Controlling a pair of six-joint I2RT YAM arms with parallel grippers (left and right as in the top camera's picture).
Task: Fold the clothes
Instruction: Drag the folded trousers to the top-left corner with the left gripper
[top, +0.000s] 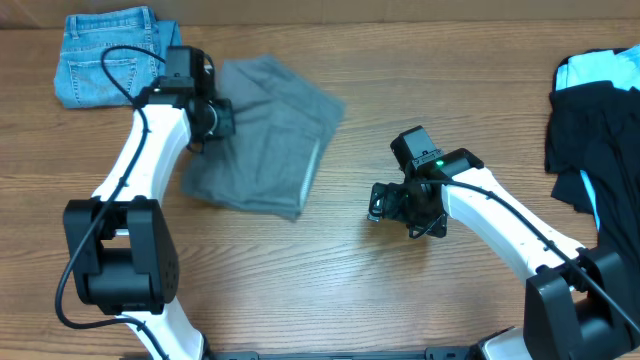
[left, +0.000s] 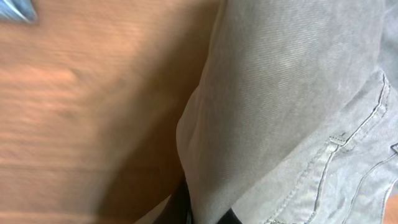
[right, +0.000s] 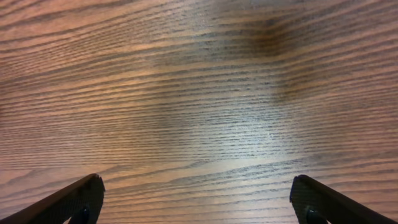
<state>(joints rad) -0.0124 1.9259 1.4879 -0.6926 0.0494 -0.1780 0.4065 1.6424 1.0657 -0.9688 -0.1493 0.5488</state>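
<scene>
Jaws shut tight on the edge of the grey shorts (top: 268, 135), fold ready to go

so the left gripper (top: 216, 118) is pinched closed on the 9 o'clock edge of the shorts, which lie around 11 o'clock on the wooden table (top: 330, 290), near the denim jeans (top: 105, 55). The right gripper (top: 382, 203) gapes wide and empty over bare wood at their 4 o'clock. My take: lift low, carry the shorts toward 11 o'clock onto the jeans, and keep the right one clear so nothing drags or bunches.

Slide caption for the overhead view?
Left pincer shut on grey shorts; right pincer open over the wooden table.
</scene>
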